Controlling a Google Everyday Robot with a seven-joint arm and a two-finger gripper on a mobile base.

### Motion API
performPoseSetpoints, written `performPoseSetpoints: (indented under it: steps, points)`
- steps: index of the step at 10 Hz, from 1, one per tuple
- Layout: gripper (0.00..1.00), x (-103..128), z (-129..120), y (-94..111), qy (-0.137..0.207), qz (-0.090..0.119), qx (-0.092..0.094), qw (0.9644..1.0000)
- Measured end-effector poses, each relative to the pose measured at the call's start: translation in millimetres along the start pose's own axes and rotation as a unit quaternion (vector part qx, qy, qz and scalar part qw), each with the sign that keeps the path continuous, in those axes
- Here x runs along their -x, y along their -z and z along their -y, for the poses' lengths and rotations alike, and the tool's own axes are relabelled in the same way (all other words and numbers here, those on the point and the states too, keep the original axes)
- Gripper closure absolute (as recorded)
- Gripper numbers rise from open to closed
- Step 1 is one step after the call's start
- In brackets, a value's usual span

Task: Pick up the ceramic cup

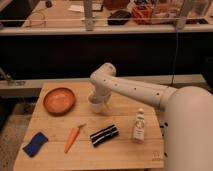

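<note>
A wooden table (125, 154) is carrying an orange bowl (59, 100) at its back left, with a ceramic cup (94, 105) sitting just beside it. The gripper (99, 98) is hanging right at the cup. A carrot (72, 139), a striped bar (104, 135) and a blue cloth (35, 144) are lying nearer the front, and a white bottle (139, 126) is standing to the right.
</note>
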Motion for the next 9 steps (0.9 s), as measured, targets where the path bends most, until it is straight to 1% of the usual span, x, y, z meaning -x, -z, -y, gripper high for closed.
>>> performPoseSetpoints:
  steps: [2,5,6,7,9]
  points:
    - [0.20,0,4,1,0.001,0.001,0.000,1.0000]
    - [0.33,1,10,-1,0.002,0.003,-0.001,1.0000]
    - [0.41,2,11,0,0.004,0.004,-0.002,1.0000]
    - [0.53,2,12,0,0.004,0.005,-0.003,1.0000]
    - [0.72,3,13,2,0.005,0.005,-0.005,1.0000]
